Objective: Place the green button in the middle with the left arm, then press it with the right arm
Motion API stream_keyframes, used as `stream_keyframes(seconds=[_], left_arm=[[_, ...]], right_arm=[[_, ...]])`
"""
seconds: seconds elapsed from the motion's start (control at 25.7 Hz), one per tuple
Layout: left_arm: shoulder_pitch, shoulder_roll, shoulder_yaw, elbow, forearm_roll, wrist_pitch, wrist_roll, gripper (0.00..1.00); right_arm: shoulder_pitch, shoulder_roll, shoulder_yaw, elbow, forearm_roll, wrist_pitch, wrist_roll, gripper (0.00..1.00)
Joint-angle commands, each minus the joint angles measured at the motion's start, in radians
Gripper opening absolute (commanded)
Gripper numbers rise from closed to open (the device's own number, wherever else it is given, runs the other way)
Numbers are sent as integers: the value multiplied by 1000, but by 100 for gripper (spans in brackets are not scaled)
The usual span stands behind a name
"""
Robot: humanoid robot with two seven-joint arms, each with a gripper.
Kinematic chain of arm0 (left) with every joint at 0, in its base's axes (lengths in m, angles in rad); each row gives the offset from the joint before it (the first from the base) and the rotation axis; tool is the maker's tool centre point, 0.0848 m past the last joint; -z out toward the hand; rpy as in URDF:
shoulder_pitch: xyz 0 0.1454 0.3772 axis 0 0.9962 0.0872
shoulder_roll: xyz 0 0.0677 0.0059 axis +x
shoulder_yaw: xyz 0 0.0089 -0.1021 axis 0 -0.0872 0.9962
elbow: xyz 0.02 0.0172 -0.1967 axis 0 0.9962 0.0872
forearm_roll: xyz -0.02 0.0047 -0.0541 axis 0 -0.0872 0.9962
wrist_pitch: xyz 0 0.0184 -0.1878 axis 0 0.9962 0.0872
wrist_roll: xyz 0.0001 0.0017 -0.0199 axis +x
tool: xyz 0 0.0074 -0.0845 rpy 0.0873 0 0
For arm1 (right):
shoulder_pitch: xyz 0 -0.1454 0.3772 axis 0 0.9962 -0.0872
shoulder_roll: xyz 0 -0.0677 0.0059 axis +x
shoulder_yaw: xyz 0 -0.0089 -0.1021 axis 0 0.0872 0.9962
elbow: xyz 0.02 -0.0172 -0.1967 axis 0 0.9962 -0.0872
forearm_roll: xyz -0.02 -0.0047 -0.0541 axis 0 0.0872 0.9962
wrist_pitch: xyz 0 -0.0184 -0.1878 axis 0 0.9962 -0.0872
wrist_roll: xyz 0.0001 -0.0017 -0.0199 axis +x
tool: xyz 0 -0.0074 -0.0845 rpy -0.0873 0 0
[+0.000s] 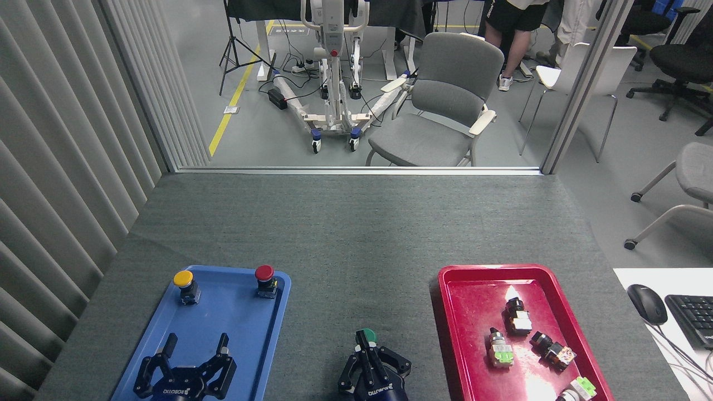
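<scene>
Head view: small dark-green domed push button [366, 336] stands on plain grey felt middle [356, 245], between trays. My right gripper [368, 349] closed, fingertips together at cap for pressing. My left gripper [195, 346] spread open, empty, over blue plastic tray [234, 312].

Green button [367, 336]: round dark-green domed cap, upright on the plain dark grey felt of the table [356, 239], midway between the two trays near the front edge; its base is hidden from view.
</scene>
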Motion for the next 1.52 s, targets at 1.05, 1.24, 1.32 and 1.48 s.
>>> stream_keyframes(seconds=[1.05, 1.24, 1.32, 1.48], left_arm=[[30, 47, 79, -24, 29, -12, -49, 100], [30, 50, 85, -29, 29, -25, -49, 100], [30, 50, 85, -29, 29, -25, -48, 100], [31, 50, 85, -29, 31, -26, -48, 100]], right_arm=[[209, -139, -274, -328, -234, -39, -137, 100], [216, -209, -303, -332, -229, -54, -135, 100], [227, -218, -303, -334, -218, -71, -135, 100], [230, -229, -303, -348, -197, -100, -129, 100]])
